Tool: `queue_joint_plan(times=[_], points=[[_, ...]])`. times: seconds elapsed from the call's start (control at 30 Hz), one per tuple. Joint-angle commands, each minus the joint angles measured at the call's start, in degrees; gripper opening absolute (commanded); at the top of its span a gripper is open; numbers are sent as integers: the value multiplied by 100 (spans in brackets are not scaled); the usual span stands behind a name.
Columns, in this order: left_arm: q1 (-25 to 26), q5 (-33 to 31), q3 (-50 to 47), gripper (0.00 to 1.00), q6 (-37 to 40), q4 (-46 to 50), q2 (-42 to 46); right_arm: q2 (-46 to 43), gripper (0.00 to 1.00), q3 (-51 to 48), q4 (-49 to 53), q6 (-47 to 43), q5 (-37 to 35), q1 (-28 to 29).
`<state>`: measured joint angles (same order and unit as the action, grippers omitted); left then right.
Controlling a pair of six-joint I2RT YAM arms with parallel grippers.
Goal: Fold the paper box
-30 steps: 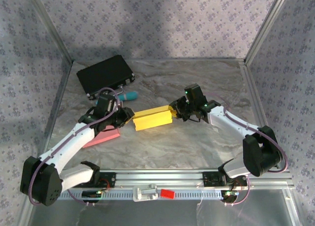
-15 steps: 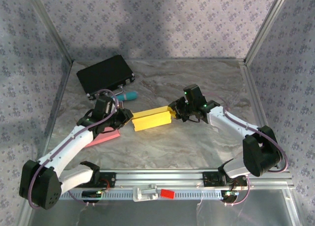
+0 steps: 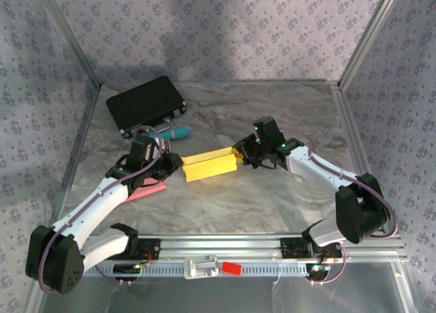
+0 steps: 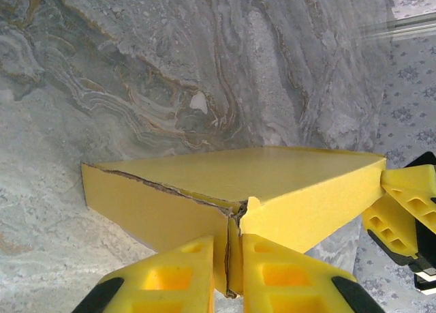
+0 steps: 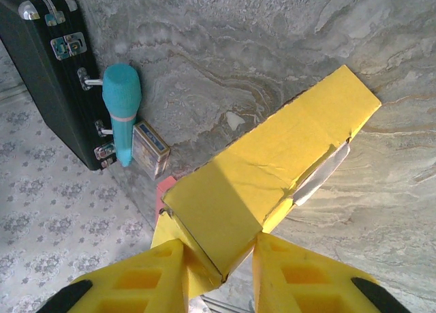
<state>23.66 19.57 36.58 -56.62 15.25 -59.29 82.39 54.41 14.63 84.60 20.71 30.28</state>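
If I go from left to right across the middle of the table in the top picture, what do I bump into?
First the pink sheet → left gripper → yellow box → right gripper.

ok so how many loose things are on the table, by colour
yellow paper box: 1
black case: 1
teal cylinder: 1
pink flat piece: 1
small blue box: 1
total: 5
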Motion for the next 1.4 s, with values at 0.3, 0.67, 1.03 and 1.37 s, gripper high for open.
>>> queue_joint_plan(times=[0.3, 0.67, 1.03, 1.37], points=[[-81, -186, -450, 9, 516, 1114, -154, 324, 27, -85, 1082, -16, -225, -49], [-81, -48, -287, 24, 792, 1498, -75, 271, 30, 194, 1287, -110, -191, -65], [-72, 11, -160, 22, 863, 1341, -320, 51, 41, 802, 1682, -508, -495, -25], [-41, 31, -153, 22, 828, 1287, -347, 91, 42, 997, 1625, -344, -405, 124]])
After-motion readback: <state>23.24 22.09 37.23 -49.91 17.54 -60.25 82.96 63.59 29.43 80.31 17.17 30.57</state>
